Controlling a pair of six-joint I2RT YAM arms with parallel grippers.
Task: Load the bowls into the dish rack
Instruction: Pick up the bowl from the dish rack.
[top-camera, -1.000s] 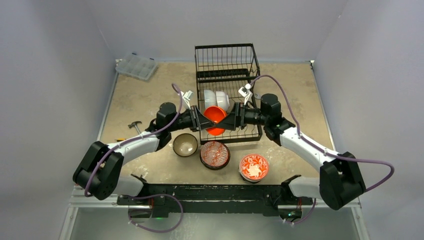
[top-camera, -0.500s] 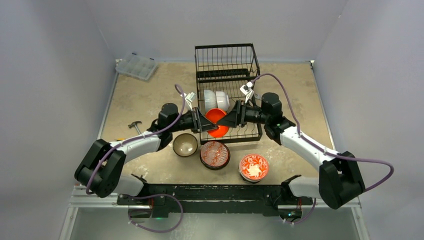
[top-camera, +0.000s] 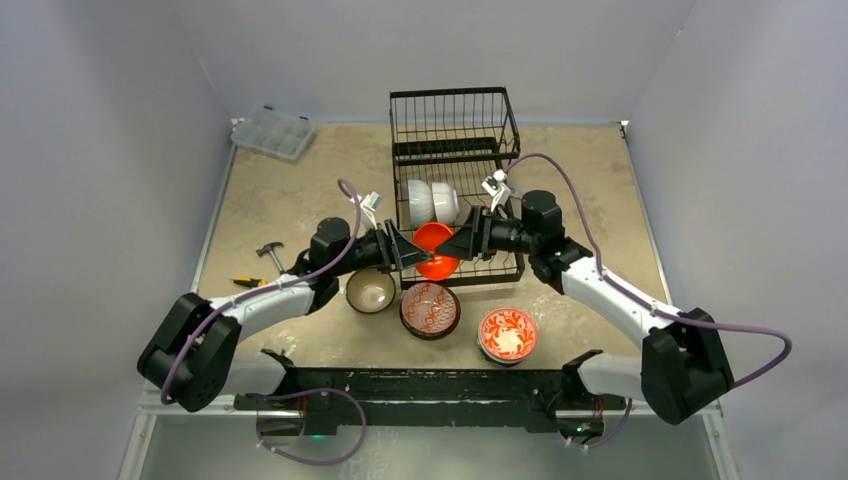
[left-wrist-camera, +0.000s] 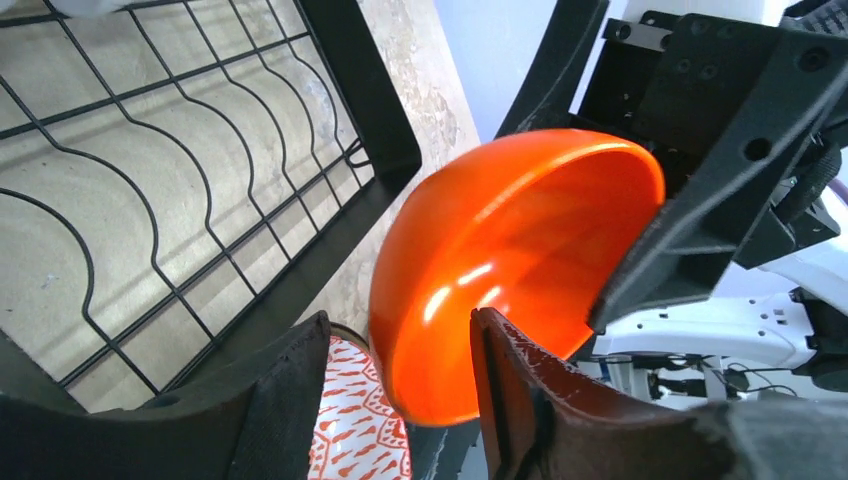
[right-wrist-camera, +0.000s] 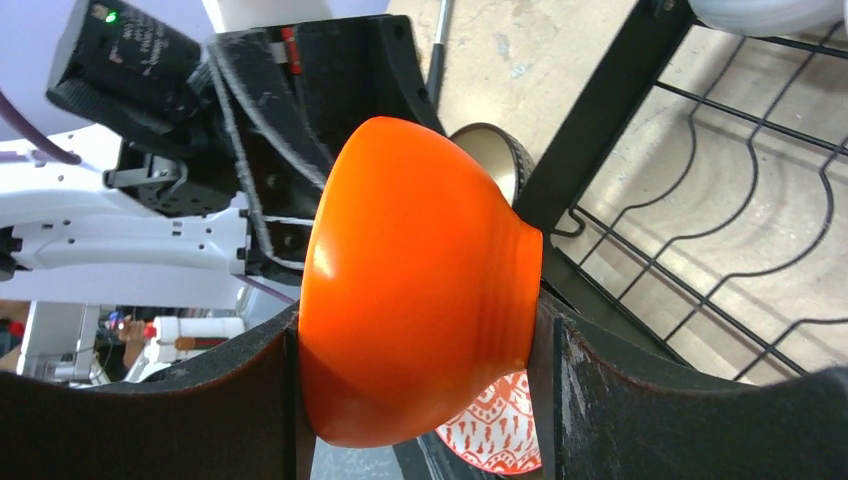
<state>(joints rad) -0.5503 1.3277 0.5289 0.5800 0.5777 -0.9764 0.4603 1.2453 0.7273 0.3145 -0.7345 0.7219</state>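
Clamping the glossy orange ceramic bowl (top-camera: 435, 250) across its sides over the black wire dish rack's (left-wrist-camera: 365, 100) front edge, the right gripper (right-wrist-camera: 418, 340) should seat it on edge in a slot; the left gripper (left-wrist-camera: 400, 330) apparently stands open, loose around the rim.

no legible text, labels or numbers

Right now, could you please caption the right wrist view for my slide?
Right fingers grip the orange bowl, with the dish rack behind.
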